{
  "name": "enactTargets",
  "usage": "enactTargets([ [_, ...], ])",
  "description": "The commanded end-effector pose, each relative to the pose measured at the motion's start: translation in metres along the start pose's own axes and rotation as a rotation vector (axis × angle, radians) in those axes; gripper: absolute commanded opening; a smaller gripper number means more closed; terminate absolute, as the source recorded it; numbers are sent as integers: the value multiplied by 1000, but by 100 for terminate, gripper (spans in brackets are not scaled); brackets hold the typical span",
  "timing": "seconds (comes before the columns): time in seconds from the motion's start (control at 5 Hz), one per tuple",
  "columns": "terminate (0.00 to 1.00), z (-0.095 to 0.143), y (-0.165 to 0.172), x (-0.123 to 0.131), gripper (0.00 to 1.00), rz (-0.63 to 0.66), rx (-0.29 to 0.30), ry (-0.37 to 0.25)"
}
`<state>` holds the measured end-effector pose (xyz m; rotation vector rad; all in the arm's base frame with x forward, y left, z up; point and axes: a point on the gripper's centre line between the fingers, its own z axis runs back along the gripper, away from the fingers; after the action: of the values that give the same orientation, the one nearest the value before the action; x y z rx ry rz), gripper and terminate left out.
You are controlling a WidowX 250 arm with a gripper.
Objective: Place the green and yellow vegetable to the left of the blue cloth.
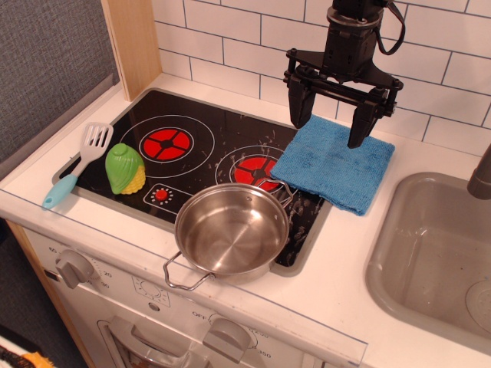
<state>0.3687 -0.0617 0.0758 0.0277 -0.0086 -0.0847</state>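
Note:
The green and yellow toy corn cob (pixel 126 169) lies on the front left of the black stovetop (pixel 199 130), green husk up, yellow end toward the front. The blue cloth (pixel 334 162) lies folded at the stove's right edge, partly on the white counter. My gripper (pixel 330 123) hangs open and empty above the cloth's back part, its two black fingers spread wide. It is far to the right of the corn.
A white spatula with a light-blue handle (pixel 77 165) lies left of the corn. A steel pot (pixel 230 230) stands at the stove's front. A grey sink (pixel 437 257) is at the right. A tiled wall runs behind, a wooden post at the back left.

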Motion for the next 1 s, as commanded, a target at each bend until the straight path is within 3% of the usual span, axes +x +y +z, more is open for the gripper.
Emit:
enactTargets([
  [0.0, 0, 0, 0, 0, 100, 0, 0, 0],
  [0.2, 0, 6, 40, -24, 100, 59, 28, -16],
  [0.6, 0, 31, 114, -100, 100, 125, 82, -121],
  [0.8, 0, 20, 147, -127, 100, 144, 67, -124],
])
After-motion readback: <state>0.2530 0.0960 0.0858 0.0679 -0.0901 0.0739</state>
